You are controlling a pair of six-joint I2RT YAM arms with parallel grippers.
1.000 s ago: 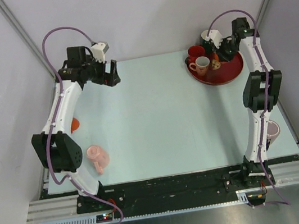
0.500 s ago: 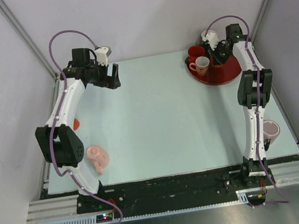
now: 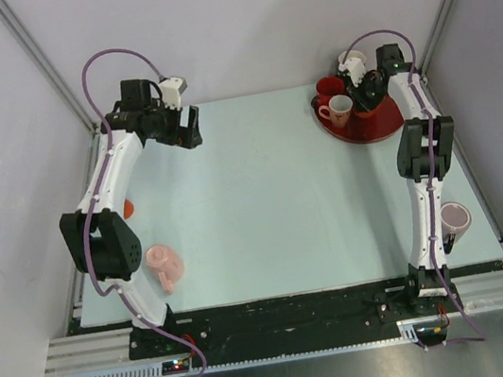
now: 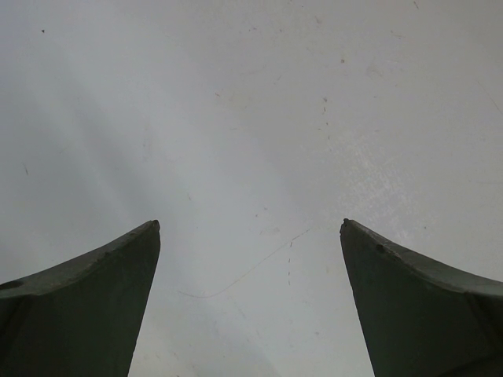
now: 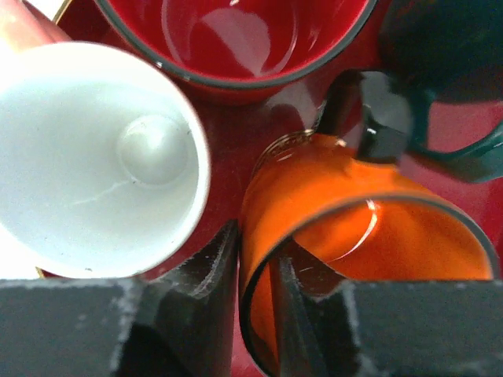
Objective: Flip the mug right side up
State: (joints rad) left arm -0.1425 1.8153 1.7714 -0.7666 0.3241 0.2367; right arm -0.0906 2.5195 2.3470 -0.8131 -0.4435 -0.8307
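Since a second ago your right arm (image 3: 423, 152) has lowered its wrist toward the red tray (image 3: 385, 124). Your left arm (image 3: 111, 177) has shifted only a little and sits far across the table (image 3: 262, 196) from the tray.

You see the tray at the table's far right corner, with four mugs packed together on it. On the wrist view the orange mug (image 5: 314, 196) lies nearest the camera with its mouth toward the lens and its black handle on the far side. You cannot tell whether it stands fully upright. Just beside it are a mug with a white inside (image 5: 102, 157), a red mug (image 5: 236, 39) and a dark mug (image 5: 440, 63).

Off the tray, a pink mug (image 3: 162, 265) rests well away, diagonally across the table, and another mug (image 3: 454, 217) sits on the tray's near side by your right arm.

Your right gripper (image 5: 255, 251) is opening on the orange mug's wall, one finger outside and one inside the rim. Your left gripper (image 4: 250, 236) is released, its fingers spread over bare table.
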